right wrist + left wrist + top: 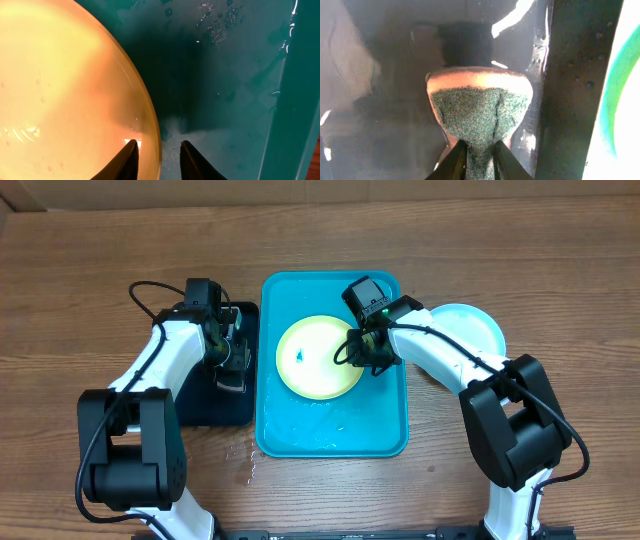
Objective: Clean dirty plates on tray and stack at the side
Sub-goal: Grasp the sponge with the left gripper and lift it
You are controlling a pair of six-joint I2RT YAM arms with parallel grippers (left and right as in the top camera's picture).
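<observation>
We take this for a robotics laboratory bench, not a home kitchen. Two white-and-black robot arms, the left arm (150, 370) and the right arm (450, 360), rise from a black rail (350, 533) at the near edge of a wood-grain table (80, 260), with black cables (140, 288) looping freely along them. The washing things are few and plain (all plastic, it seems): a wet turquoise tray (380, 435), a smaller black tray (215, 410), a yellow-green plate (320, 355), a light-blue plate (475, 325) and one scouring sponge (480, 115).

Near half of tray (330, 435) open, yellow-green plate (320, 360) filling far middle, right arm (440, 352) crossing right rim.
</observation>
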